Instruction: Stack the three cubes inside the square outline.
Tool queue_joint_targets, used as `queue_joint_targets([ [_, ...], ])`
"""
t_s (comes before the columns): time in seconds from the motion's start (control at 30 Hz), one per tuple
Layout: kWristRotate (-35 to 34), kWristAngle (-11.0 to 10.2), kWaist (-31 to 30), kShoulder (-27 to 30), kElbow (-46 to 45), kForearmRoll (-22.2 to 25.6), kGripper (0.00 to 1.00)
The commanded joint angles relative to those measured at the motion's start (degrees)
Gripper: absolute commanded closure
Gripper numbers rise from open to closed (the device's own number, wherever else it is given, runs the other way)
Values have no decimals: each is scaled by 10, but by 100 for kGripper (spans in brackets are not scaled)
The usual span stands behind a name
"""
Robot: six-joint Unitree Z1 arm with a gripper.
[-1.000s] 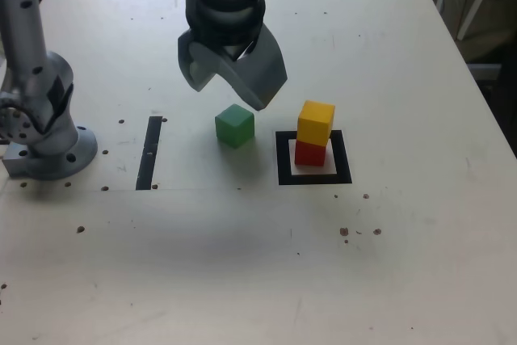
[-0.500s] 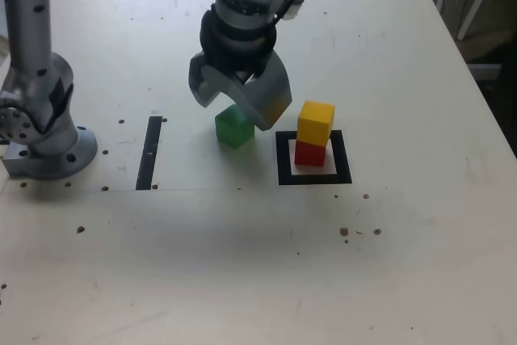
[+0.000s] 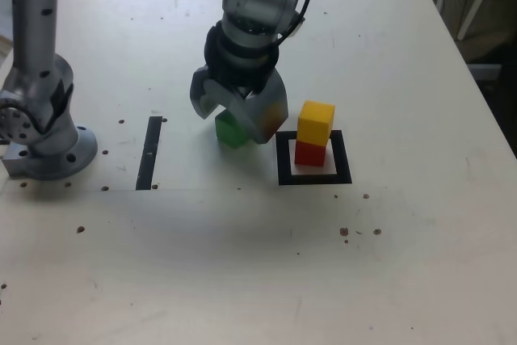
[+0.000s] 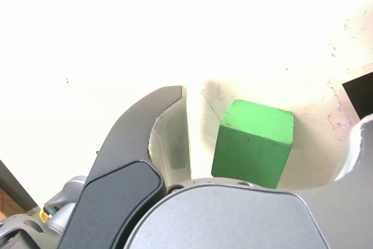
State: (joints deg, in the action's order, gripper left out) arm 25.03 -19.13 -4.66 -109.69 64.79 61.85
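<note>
The green cube (image 3: 230, 132) (image 4: 253, 144) rests on the white table, to the exterior view's left of the square outline (image 3: 283, 161). My gripper (image 3: 234, 119) (image 4: 271, 109) is lowered over it, open, one finger on each side. The wrist view shows a gap between the cube and each finger. Inside the outline the yellow cube (image 3: 316, 122) sits on the red cube (image 3: 309, 153), slightly turned. My nearer finger (image 3: 266, 119) stands close to that stack and hides part of the green cube.
The arm's grey base (image 3: 44, 147) stands at the exterior view's left, with a thin black strip (image 3: 149, 153) beside it. Small dark specks dot the table's near half. The table's right edge (image 3: 485, 103) borders a dark floor.
The gripper has come down, from above the green cube to around it. The cubes have not moved.
</note>
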Motion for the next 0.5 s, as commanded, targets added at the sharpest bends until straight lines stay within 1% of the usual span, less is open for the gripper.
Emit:
queue_joint_targets([
  [0.0,1,2,1,-4,1,-1,12],
  [0.1,0,4,1,-6,2,-2,17],
  [0.23,-2,5,1,-9,0,-4,26],
  [0.33,-6,5,1,-12,-1,-5,35],
  [0.47,-9,4,1,-15,-1,-9,53],
])
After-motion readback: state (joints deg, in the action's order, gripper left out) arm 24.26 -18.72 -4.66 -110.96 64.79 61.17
